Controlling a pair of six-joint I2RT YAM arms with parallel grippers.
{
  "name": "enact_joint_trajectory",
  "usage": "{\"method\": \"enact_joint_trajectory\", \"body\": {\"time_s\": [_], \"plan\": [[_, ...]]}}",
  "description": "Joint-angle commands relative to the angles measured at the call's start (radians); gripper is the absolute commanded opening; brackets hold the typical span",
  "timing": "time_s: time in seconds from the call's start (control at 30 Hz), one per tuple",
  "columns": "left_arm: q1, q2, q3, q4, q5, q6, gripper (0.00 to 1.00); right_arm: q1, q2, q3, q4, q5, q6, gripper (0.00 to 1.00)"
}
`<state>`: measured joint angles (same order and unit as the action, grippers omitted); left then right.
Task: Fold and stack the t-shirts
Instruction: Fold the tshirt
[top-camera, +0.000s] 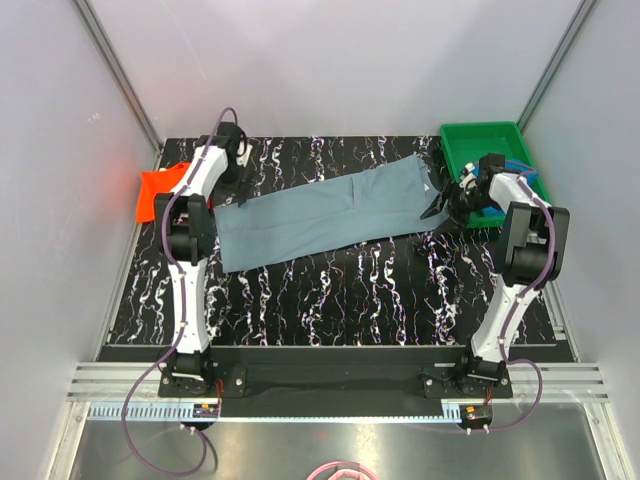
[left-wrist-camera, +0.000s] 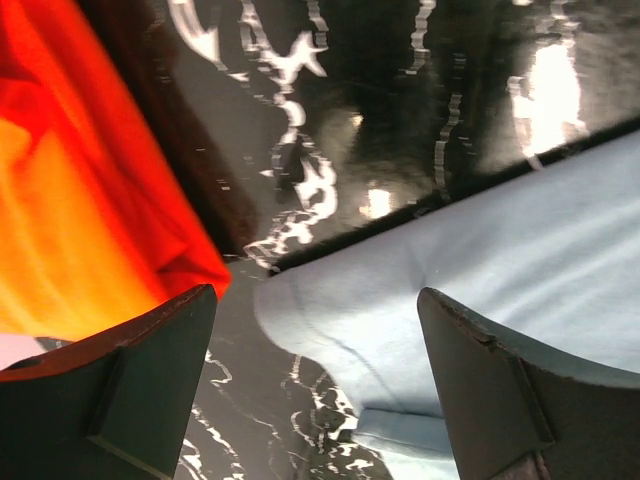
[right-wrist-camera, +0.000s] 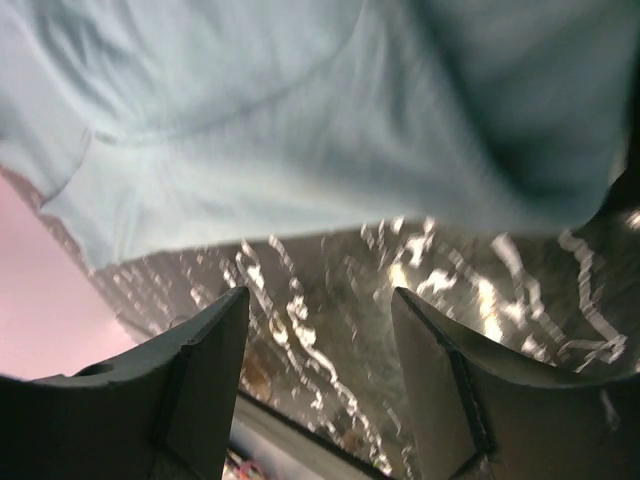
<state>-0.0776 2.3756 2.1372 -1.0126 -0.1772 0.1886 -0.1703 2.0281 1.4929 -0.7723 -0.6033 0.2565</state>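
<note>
As the top view has it, the grey-blue t-shirt (top-camera: 330, 215) lies lengthwise across the bench (top-camera: 350, 290), one end at my left end effector (top-camera: 240, 197) and the other at my right end effector (top-camera: 438, 208).
Left wrist: jaws wide, empty, shirt corner below.
Right wrist: jaws apart, empty, shirt edge just ahead.

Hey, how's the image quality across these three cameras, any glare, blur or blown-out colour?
Top external: sharp and evenly lit, the orange-red shirt tinting the left wall red. Left wrist: that shirt is overexposed to yellow, bright glare on the glossy table. Right wrist: the grey-blue shirt looks soft and blurred.
</note>
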Motion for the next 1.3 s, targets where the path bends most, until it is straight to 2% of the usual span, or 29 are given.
{"method": "enact_joint_trajectory", "body": {"time_s": [0.0,0.23,0.37,0.4,0.43,0.53,0.63,0.67,0.77,0.97,1.1,1.13,1.2,1.23,1.27], "plan": [[0.022,0.005,0.049,0.039,-0.05,0.026,0.89,0.006,0.052,0.104,0.021,0.098,0.018,0.66],[0.032,0.039,0.049,0.023,-0.036,0.037,0.86,0.029,0.132,0.179,-0.019,0.276,-0.02,0.66],[0.033,0.05,0.056,0.013,-0.024,0.037,0.84,0.048,0.149,0.184,-0.024,0.296,-0.036,0.63],[0.033,0.048,0.055,0.009,-0.018,0.034,0.82,0.052,0.152,0.187,-0.028,0.3,-0.039,0.61],[0.033,0.048,0.053,0.008,-0.015,0.031,0.76,0.06,0.153,0.191,-0.027,0.301,-0.045,0.54],[0.033,0.036,0.043,0.0,0.002,0.031,0.68,0.078,0.158,0.208,-0.025,0.315,-0.059,0.43],[0.033,0.03,0.035,-0.007,0.015,0.025,0.57,0.087,0.169,0.228,-0.028,0.318,-0.065,0.33],[0.033,0.024,0.027,-0.007,0.018,0.025,0.49,0.091,0.169,0.237,-0.03,0.316,-0.065,0.31],[0.033,0.017,0.02,-0.012,0.027,0.02,0.42,0.094,0.172,0.251,-0.033,0.32,-0.069,0.29],[0.033,0.014,-0.002,-0.027,0.035,0.012,0.44,0.095,0.17,0.257,-0.03,0.326,-0.072,0.3],[0.033,0.001,-0.023,-0.052,0.048,0.006,0.49,0.095,0.17,0.257,-0.027,0.329,-0.072,0.31],[0.033,-0.003,-0.031,-0.055,0.05,0.006,0.44,0.095,0.172,0.257,-0.025,0.327,-0.074,0.3],[0.035,-0.01,-0.048,-0.06,0.053,0.006,0.28,0.097,0.17,0.26,-0.025,0.324,-0.076,0.29],[0.035,-0.015,-0.056,-0.057,0.056,0.005,0.12,0.097,0.175,0.26,-0.024,0.323,-0.079,0.27],[0.035,-0.021,-0.063,-0.058,0.059,0.005,0.05,0.097,0.176,0.27,-0.025,0.323,-0.082,0.25]]}}
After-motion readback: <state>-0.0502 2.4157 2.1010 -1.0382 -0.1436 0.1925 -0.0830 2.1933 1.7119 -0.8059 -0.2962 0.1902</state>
